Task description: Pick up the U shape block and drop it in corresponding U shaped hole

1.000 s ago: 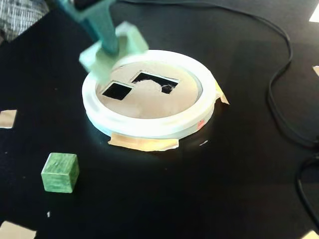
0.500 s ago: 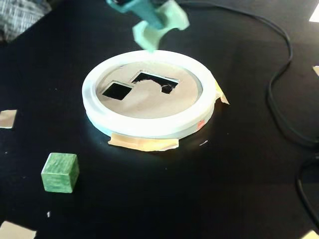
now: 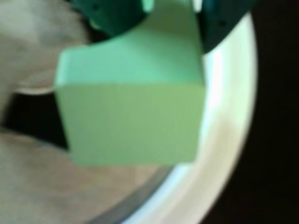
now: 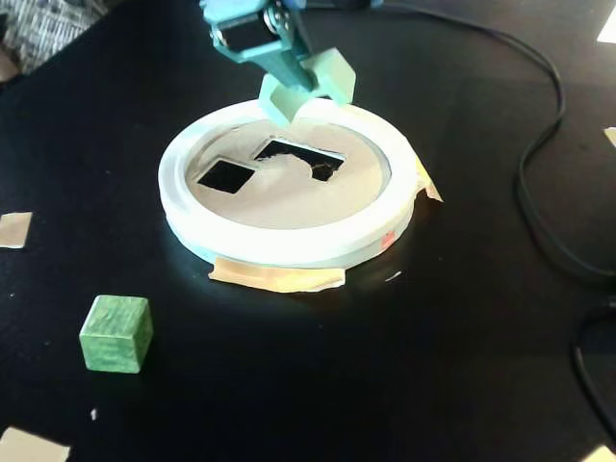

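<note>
My gripper (image 4: 296, 69) is shut on the U shape block (image 4: 310, 87), a pale mint-green block with a round notch. It holds the block in the air over the far edge of the white rim (image 4: 289, 248). The U shaped hole (image 4: 296, 154) is a dark arch cutout in the tan cardboard disc (image 4: 279, 192), just in front of and below the block. In the wrist view the block (image 3: 131, 112) fills the middle, with the teal gripper (image 3: 166, 23) on both sides of its upper end. Part of a dark cutout (image 3: 30, 119) shows to its left.
A smaller square cutout (image 4: 226, 174) lies left of the arch hole. A darker green streaked cube (image 4: 115, 333) sits on the black table at front left. Tape scraps (image 4: 274, 277) stick out under the rim. Black cables (image 4: 539, 192) run along the right.
</note>
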`<move>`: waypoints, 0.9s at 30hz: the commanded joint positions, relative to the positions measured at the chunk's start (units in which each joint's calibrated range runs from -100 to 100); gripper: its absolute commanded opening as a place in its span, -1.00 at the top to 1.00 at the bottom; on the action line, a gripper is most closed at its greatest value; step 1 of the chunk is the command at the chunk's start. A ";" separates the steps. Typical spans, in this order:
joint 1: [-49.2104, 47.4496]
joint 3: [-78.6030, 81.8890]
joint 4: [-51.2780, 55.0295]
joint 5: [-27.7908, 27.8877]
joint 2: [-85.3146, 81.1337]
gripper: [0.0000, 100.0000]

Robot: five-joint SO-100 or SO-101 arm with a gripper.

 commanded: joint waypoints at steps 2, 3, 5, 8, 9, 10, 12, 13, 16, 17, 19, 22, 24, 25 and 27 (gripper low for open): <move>0.04 -0.10 -2.47 -1.47 0.18 0.97; 0.29 0.17 -2.37 -1.47 0.90 0.97; 0.41 0.99 -2.47 -1.42 1.88 0.97; 0.54 1.45 -2.47 -1.32 3.05 0.97; 0.54 1.36 -2.47 -1.32 3.94 0.97; 0.54 1.36 -3.07 -1.32 4.93 0.97; 0.66 1.27 -3.67 -1.22 6.00 0.97; 0.66 1.27 -3.67 -1.12 6.45 0.97; 2.91 1.27 -3.67 -0.98 6.81 0.97; 3.28 1.27 -3.67 -0.98 7.17 0.97; 4.53 1.27 -3.37 -0.98 7.88 0.95; 5.41 1.27 -3.17 -0.93 8.06 0.79; 6.15 1.27 -3.27 -0.88 8.06 0.60; 6.28 1.27 -3.17 -0.88 8.06 0.53; 6.40 1.27 -2.77 -0.88 8.06 0.43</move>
